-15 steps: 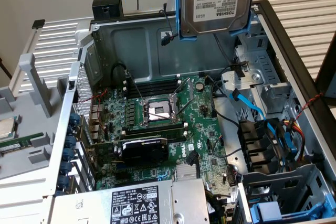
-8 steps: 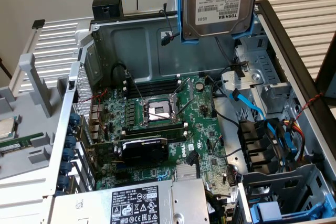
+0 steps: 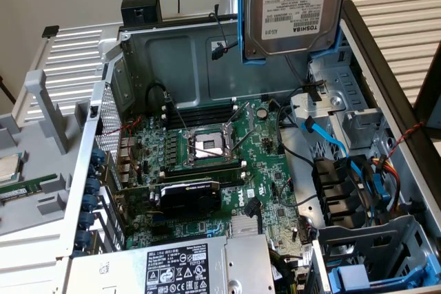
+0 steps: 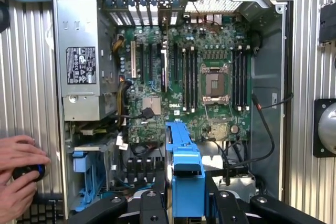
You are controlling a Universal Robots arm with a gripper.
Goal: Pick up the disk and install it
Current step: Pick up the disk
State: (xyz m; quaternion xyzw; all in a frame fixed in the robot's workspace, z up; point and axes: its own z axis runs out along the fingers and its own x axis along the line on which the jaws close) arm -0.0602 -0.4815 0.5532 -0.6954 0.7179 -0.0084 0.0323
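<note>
The disk [image 3: 293,5], silver-grey with a white Toshiba label and blue side rails, hangs upright above the far end of the open computer case [image 3: 117,135]. In the wrist view it shows edge-on as a blue frame [image 4: 186,166] standing between the black fingers [image 4: 149,203]. My gripper [image 4: 188,200] is shut on the disk from both sides. In the exterior view the gripper itself is out of the picture, above its top edge. Below the disk lie the metal drive bays [image 3: 344,122] on the exterior view's right.
The motherboard [image 3: 207,163] with an open processor socket [image 3: 207,146] fills the case, and a power supply [image 3: 172,270] sits at the near end. Another blue-railed tray [image 3: 351,277] sits in a near bay. A processor chip [image 3: 8,166] lies outside. A person's hands [image 4: 21,171] hold a controller.
</note>
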